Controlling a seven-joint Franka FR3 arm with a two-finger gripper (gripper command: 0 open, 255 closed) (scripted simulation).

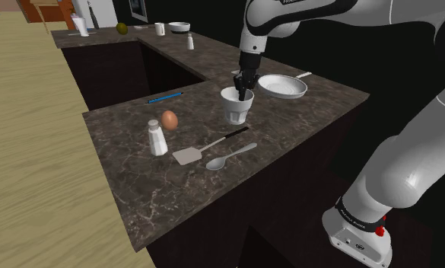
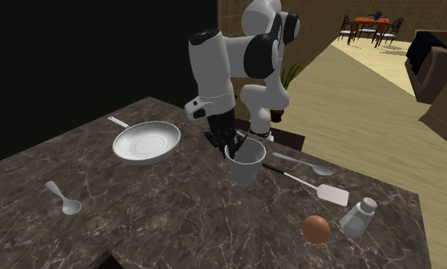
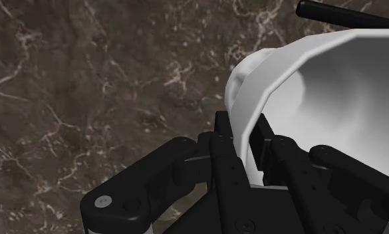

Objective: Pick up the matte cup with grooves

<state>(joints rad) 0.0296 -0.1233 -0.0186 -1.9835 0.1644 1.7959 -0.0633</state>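
Note:
A white faceted cup [image 1: 236,111] [image 2: 244,167] [image 3: 319,100] stands upright on the dark marble counter [image 1: 304,122], near its middle. My black gripper [image 1: 244,93] [image 2: 233,147] [image 3: 241,136] comes down on the cup's rim at the side nearest the frying pan. One finger is inside the cup and the other outside. In the wrist view the two fingers press the white wall between them, so the gripper is shut on the cup. The cup's base still looks to be on the counter.
A white frying pan [image 1: 283,86] [image 2: 145,143] lies just beyond the cup. A spatula [image 1: 189,154] [image 2: 321,189], a spoon [image 1: 228,158] [image 2: 306,164], an egg [image 1: 170,119] and a shaker [image 1: 157,138] lie toward the counter's edge. Another spoon [image 2: 63,199] lies apart.

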